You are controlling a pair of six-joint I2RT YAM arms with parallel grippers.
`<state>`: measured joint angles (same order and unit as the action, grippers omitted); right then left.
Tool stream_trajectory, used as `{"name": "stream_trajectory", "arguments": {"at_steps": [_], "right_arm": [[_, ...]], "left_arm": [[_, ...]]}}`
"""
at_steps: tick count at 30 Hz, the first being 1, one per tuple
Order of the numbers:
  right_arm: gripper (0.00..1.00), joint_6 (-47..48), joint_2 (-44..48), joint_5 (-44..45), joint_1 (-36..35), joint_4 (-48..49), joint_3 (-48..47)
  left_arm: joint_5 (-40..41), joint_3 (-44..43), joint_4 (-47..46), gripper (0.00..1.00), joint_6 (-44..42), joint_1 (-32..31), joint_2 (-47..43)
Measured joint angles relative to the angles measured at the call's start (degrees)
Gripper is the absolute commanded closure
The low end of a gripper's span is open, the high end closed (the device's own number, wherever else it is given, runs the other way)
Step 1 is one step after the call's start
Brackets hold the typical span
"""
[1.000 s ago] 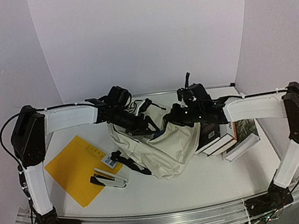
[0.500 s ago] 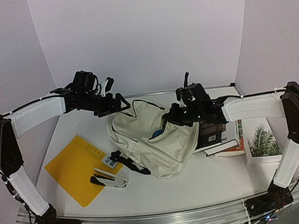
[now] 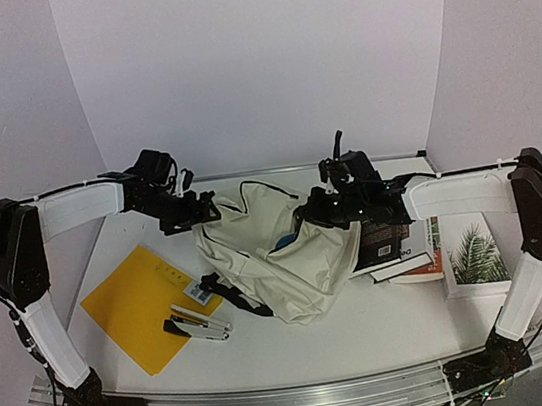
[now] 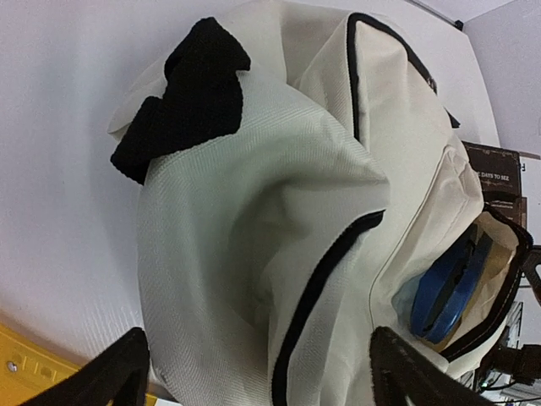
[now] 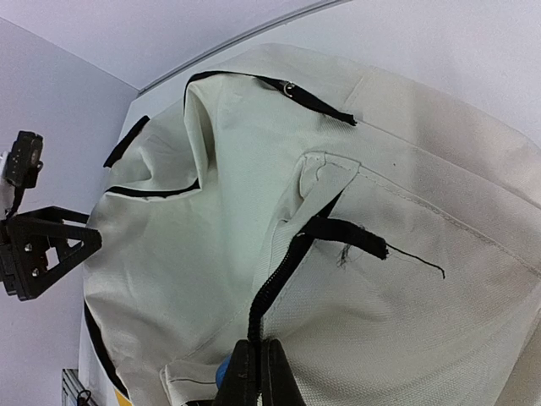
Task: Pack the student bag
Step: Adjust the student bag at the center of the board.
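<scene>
Top external view shows the student bag lying in the middle of the table, between the two arms. It is the biggest thing there. It is made of cream cloth with black zipper trim and a black strap. The cloth is soft and floppy. It sags and folds, and it will not stand up by itself. I think it is light, but it will bend and slide when something pulls it.

The right gripper is pinched tight on the black edge of the bag's mouth and holds it up a little, so the mouth gapes. A blue thing with a round edge sits inside. The left gripper is spread wide and holds nothing. It hangs over the far left part of the bag and looks apart from the cloth.

A good place to grab is the black trim at the mouth, because it looks thicker and firmer than the plain cloth. The strap is good too. Smooth flat cloth would likely slip out of the fingers.

Just right of the bag lie some books, hard and flat with stiff corners. The leaf book lies further right. On the left lie a thin yellow folder and a black and silver stapler. None of these is in the bag yet.
</scene>
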<state>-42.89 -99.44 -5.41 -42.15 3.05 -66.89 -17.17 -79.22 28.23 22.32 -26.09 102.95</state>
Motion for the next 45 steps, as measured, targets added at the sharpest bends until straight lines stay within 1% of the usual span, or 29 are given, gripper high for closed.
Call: {"name": "stream_trajectory", "arguments": {"at_steps": [3,6,8,9,11,15,19,23,25,29,30,31,34,35,38,39,42,43,45], "right_arm": [[1.0,0.2,0.0,0.0,0.0,0.0,0.0],[1.0,1.1,-0.1,-0.1,0.0,0.0,0.0],[1.0,2.0,-0.6,-0.1,0.0,-0.1,-0.7],[1.0,2.5,-1.1,-0.1,-0.1,-0.2,-1.4],[1.0,3.8,-2.5,0.0,-0.1,-0.9,-3.6],[1.0,6.7,-5.8,0.5,-0.2,-3.5,-9.8],[1.0,9.4,-10.5,1.4,-0.3,-5.0,-17.8],[1.0,11.4,-16.2,1.2,-0.2,-6.0,-26.4],[1.0,12.2,-18.3,1.0,-0.2,-6.2,-29.0],[1.0,13.2,-20.1,0.9,-0.2,-6.7,-30.2],[1.0,13.3,-20.3,0.8,-0.2,-6.8,-30.2],[1.0,13.4,-20.4,0.8,-0.2,-6.9,-30.1],[1.0,13.4,-20.4,0.6,-0.2,-6.5,-28.7],[1.0,13.4,-20.4,0.6,-0.2,-6.4,-28.2],[1.0,13.4,-20.4,0.2,0.1,-6.6,-26.8],[0.97,13.4,-20.4,0.0,0.1,-6.6,-26.6],[0.77,14.3,-20.3,-1.7,0.3,-6.5,-26.6],[0.7,14.2,-20.2,-2.3,0.3,-6.6,-26.5],[0.58,16.0,-19.7,-4.1,0.3,-6.7,-26.2]], "left_arm": [[-0.6,0.0,-1.1,0.48,0.3,0.0,2.1],[-0.2,0.0,-1.9,0.74,0.4,0.0,4.0],[0.3,0.7,-3.3,0.88,1.1,0.2,4.3],[0.5,1.2,-4.2,0.93,1.3,0.3,4.3],[1.7,2.7,-6.4,0.99,2.6,0.5,4.0],[4.8,8.2,-11.0,1.0,4.5,0.9,0.8],[8.8,15.9,-14.2,1.0,7.8,3.0,-7.7],[11.0,21.8,-17.4,1.0,11.2,5.5,-14.7],[11.7,24.6,-18.8,1.0,13.2,6.2,-16.9],[12.5,29.2,-21.0,1.0,16.8,6.3,-18.1],[12.6,30.0,-21.3,0.98,17.6,6.2,-18.1],[12.5,30.9,-21.6,0.93,18.2,6.2,-18.1],[12.2,32.1,-22.7,0.65,19.3,6.2,-18.1],[12.0,32.1,-22.8,0.59,19.2,6.2,-18.1],[11.0,32.1,-22.4,0.35,18.0,6.3,-18.6],[10.8,32.1,-22.1,0.28,17.4,6.3,-18.9],[9.4,31.7,-20.0,0.13,15.3,6.3,-20.4],[8.8,31.3,-19.0,0.1,14.4,6.3,-21.0],[7.8,30.5,-17.6,0.05,13.1,6.3,-22.1]]}}
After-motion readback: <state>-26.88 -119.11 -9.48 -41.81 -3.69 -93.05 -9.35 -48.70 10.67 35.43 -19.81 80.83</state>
